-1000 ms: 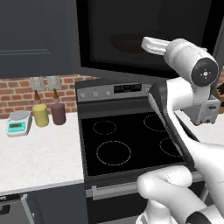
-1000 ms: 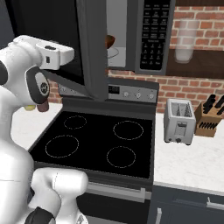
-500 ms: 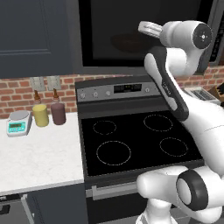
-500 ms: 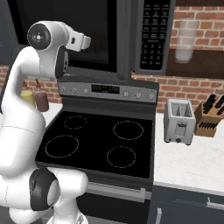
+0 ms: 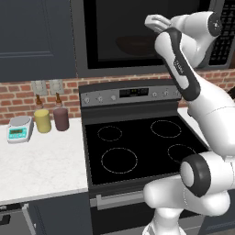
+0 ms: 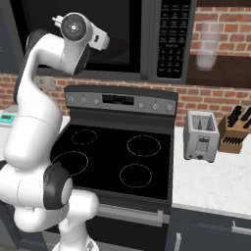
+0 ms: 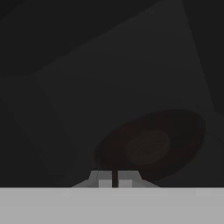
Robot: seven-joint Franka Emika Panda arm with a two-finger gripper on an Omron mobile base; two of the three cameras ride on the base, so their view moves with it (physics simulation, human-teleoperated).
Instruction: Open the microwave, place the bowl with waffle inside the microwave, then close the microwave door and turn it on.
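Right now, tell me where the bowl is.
The bowl sits inside the microwave, dimly visible through the closed door's black window above the stove in the left base view; the hand view shows it just beyond the end effector.

The waffle (image 7: 146, 146) lies in the bowl (image 7: 183, 131) inside the microwave (image 5: 114, 64), above the stove (image 5: 137, 142).

Left base view: camera behind the arm on its left, facing forward and down across the stove (image 5: 137, 147) toward the microwave (image 5: 137, 41) above. Right base view: camera behind on the right, same stove (image 6: 117, 157) and microwave (image 6: 147, 39), plus the counter's right end. Hand view: very near the microwave door (image 7: 87, 65), looking through its dark window.
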